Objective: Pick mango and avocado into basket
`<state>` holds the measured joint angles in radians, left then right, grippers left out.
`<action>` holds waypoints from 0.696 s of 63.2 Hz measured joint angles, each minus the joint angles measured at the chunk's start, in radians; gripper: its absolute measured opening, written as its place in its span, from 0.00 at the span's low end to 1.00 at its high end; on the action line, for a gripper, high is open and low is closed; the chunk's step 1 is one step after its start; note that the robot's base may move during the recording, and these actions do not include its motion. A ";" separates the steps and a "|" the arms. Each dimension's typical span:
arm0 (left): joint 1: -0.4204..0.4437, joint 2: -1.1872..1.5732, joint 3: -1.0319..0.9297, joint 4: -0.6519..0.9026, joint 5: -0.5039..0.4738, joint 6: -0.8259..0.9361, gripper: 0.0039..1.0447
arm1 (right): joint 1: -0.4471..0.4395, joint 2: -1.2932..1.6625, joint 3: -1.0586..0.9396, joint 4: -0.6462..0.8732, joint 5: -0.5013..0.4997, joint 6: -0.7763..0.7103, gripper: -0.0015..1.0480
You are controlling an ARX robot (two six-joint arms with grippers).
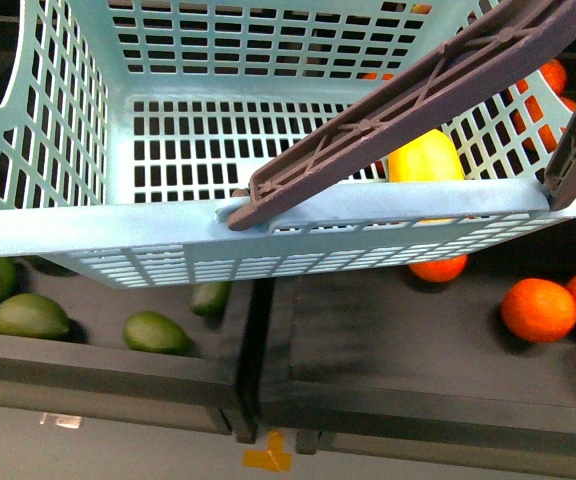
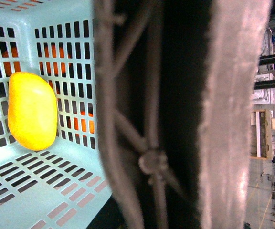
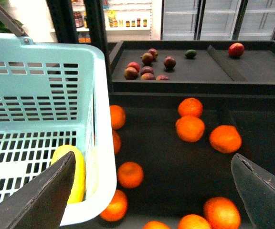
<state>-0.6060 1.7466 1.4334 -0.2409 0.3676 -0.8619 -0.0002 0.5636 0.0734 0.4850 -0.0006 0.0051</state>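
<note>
Mango (image 1: 425,158) inside basket (image 1: 168,215), against its right wall; avocados (image 1: 155,332) outside, near black tray's (image 1: 98,365) front edge. Right gripper (image 3: 153,160) spread, empty; left gripper's jaws unclear, cannot tell. Risks knocking overhanging basket or snagging brown handle (image 2: 152,119) while reaching beneath.

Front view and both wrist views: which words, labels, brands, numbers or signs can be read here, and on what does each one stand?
No text can be read in any view.
Far-shelf jars, right wrist view: their labels are too small to read.
Pale tag, low in the front view: blurred, nothing legible.
Basket: no print or brand shows on it.
</note>
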 joint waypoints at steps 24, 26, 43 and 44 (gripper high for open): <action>0.000 0.000 0.000 0.000 0.000 -0.001 0.12 | 0.000 -0.001 0.000 -0.001 0.000 0.000 0.92; 0.000 0.000 0.000 0.000 0.000 0.001 0.12 | 0.000 -0.001 0.000 -0.001 0.000 0.000 0.92; 0.000 0.000 0.000 0.000 -0.001 0.000 0.12 | 0.000 -0.001 0.000 -0.001 0.000 0.000 0.92; 0.000 0.000 0.000 0.000 -0.001 0.000 0.12 | 0.000 -0.001 0.000 -0.001 0.000 0.000 0.92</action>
<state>-0.6060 1.7462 1.4334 -0.2409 0.3668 -0.8619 -0.0006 0.5629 0.0731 0.4839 -0.0006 0.0051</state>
